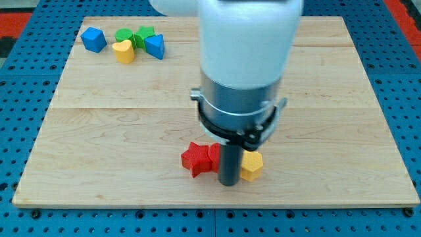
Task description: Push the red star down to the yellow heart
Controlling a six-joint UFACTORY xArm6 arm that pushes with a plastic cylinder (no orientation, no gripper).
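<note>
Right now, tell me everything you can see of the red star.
The red star is a small, matte, plastic-looking block with blunt points, lying flat on the wooden board near the view's bottom centre. Its right side abuts a second red block, partly hidden by my rod. My tip sits just right of them, and a yellow block lies beyond it.

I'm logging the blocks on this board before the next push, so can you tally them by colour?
Blue: 2, the blue block and the blue triangular block
Green: 2, green blocks and
Yellow: 2, the yellow heart and the yellow block beside my tip
Red: 2, the red star and the red block
Total: 8
</note>
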